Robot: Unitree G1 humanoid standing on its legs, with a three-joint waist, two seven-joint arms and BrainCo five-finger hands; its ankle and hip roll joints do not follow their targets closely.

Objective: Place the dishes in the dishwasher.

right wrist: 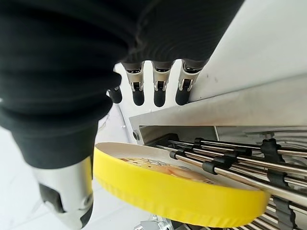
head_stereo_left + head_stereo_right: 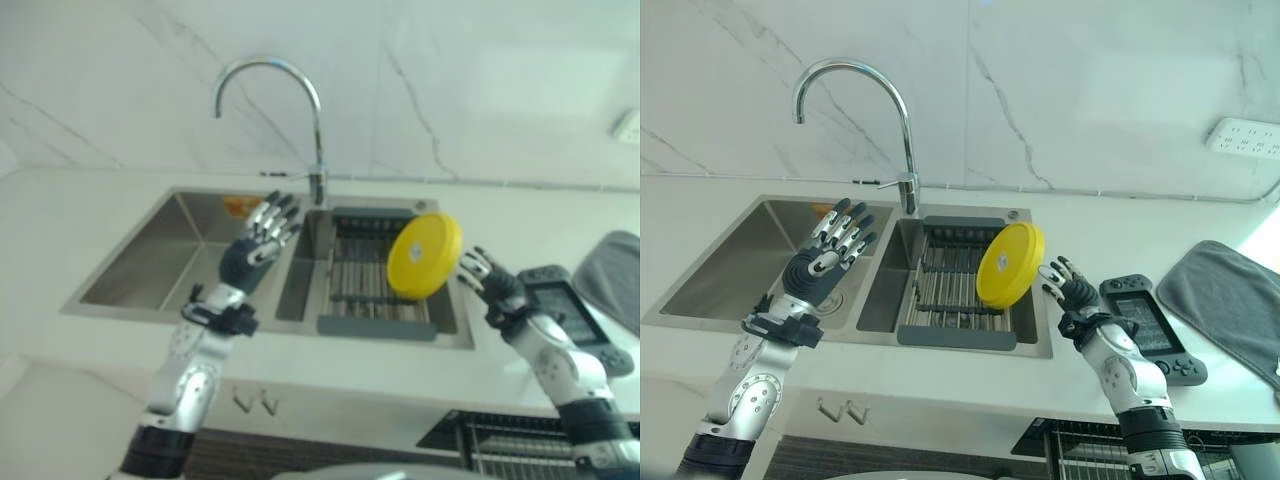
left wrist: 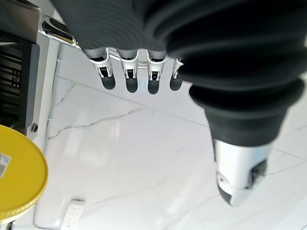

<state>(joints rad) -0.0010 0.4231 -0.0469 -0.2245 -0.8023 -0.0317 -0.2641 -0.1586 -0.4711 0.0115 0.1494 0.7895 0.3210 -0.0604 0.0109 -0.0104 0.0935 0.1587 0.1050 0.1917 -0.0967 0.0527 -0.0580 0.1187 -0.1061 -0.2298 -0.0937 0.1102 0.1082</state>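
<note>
At the near edge of the white table (image 2: 940,385), a dishwasher rack (image 2: 1090,455) shows below the front, lower right. Above it the robot's right hand (image 2: 1072,288) is raised with fingers straight and spread, just beside a yellow plate (image 2: 1010,264) that stands tilted on edge against the wire drying rack (image 2: 960,285) in the sink's (image 2: 730,270) right basin; whether a fingertip touches the rim cannot be told, and nothing is clamped round it. The left hand (image 2: 830,250) hovers over the left basin, fingers likewise apart and holding nothing. A dark handheld controller (image 2: 1150,325) and a grey cloth (image 2: 1230,295) lie to the right; the curved tap (image 2: 865,95) rises behind against the marble wall (image 2: 1090,90). The plate appears not yet gripped, so the step in hand is likely the grasp: thumb and fingers should close on opposite faces near the rim, lifting clear of the rack's bars before swinging down towards the dishwasher rack.
</note>
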